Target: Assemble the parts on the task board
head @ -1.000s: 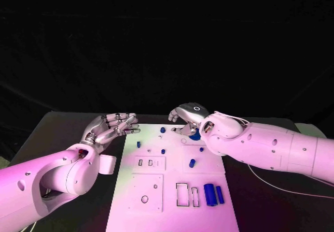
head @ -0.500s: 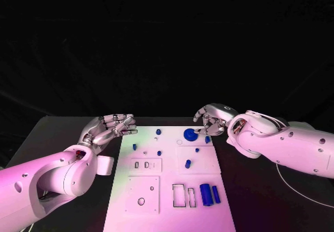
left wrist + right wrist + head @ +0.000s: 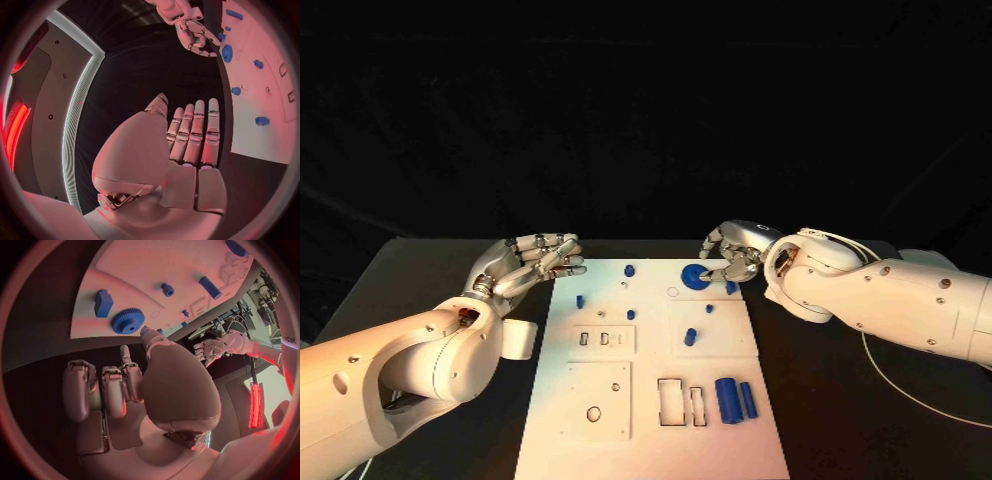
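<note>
Dim dark surroundings, a warm pinkish light on the white task board (image 3: 653, 380), and fisheye bending in both wrist views.

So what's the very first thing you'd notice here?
Probably the long white task board in the middle of the black table, dotted with small blue parts. A round blue gear sits near its far end, with the right hand just beside it. The left hand hangs off the board's left edge, holding nothing.
</note>
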